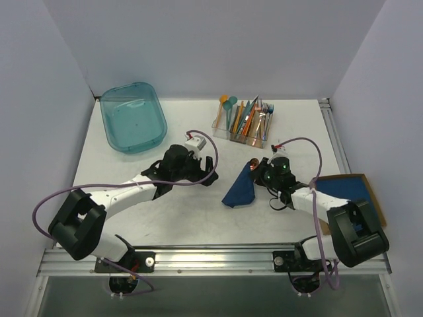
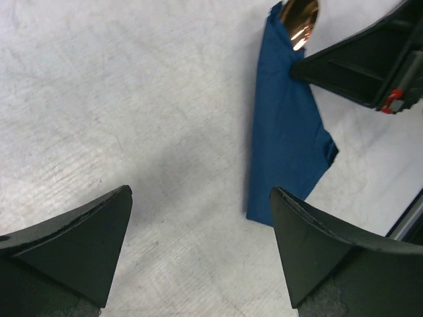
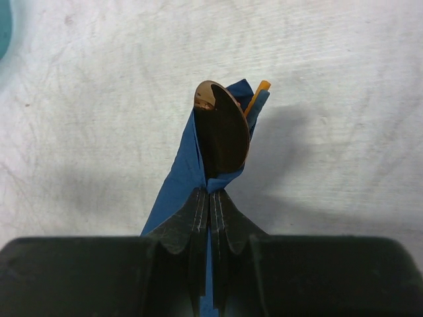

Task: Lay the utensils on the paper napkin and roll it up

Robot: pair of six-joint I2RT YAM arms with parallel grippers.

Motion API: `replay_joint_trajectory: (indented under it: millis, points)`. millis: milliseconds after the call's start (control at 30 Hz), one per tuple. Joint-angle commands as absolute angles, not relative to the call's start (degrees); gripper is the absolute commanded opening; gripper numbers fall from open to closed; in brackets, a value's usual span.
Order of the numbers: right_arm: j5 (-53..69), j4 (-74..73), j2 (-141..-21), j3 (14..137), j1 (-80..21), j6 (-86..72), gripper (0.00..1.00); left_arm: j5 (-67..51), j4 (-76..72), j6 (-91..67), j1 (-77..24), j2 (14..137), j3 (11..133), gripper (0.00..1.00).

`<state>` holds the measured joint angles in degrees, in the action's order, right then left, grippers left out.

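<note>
The thin dark blue paper napkin (image 1: 239,191) sits at the middle of the white table (image 1: 165,218), folded lengthwise around a shiny copper round-bowled spoon (image 3: 223,129), with a slim orange utensil tip (image 3: 262,86) poking out beside the bowl. The right gripper (image 3: 210,198) pinches napkin and spoon neck between closed jaws. The left gripper (image 2: 198,198), jaws spread and empty, hovers just to its left.

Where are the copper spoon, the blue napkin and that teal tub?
copper spoon (image 3: 223,132): right wrist view, on its bowl.
blue paper napkin (image 2: 284,139): left wrist view, middle of the sheet.
teal tub (image 1: 132,120): top external view, its bare floor.
</note>
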<state>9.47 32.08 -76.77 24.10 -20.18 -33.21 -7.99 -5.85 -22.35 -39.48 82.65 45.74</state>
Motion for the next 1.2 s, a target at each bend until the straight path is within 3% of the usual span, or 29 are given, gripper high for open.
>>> replay_joint_trajectory:
  millis: [0, 667, 1167]
  points:
    - [10.55, 37.26, -73.48, 23.73, -22.14, -30.94, 0.00, -14.04, -13.80, -18.99, -38.59, 80.59, 47.19, 0.94]
    - [20.65, 46.31, -67.68, 21.27, -24.26, -31.02, 0.00, -36.46, -31.10, -16.96, -37.79, 97.38, 50.63, 0.94]
    - [28.21, 52.29, -67.85, 20.57, -24.26, -33.31, 0.00, -43.76, -38.75, -19.42, -37.18, 104.50, 54.41, 0.94]
